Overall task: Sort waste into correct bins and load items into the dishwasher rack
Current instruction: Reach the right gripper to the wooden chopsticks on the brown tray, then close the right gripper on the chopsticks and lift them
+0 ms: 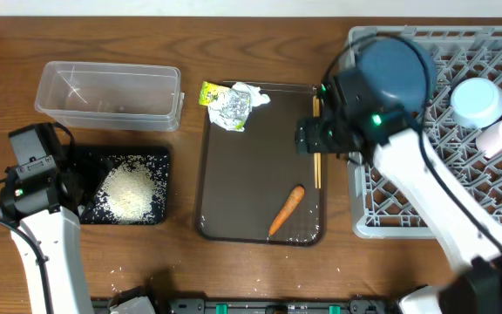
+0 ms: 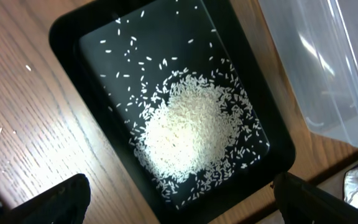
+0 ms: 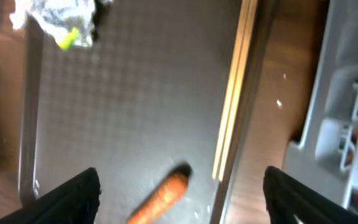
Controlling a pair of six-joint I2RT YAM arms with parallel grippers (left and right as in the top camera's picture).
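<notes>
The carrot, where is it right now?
In the overhead view the carrot lies in the lower right corner of the brown serving tray, just below and left of the chopsticks.

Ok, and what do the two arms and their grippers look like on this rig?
The left arm and right arm both have white links. Each ends in a black wrist block with a small green light and thin black cables. The left gripper and right gripper have matte black fingers.
</notes>
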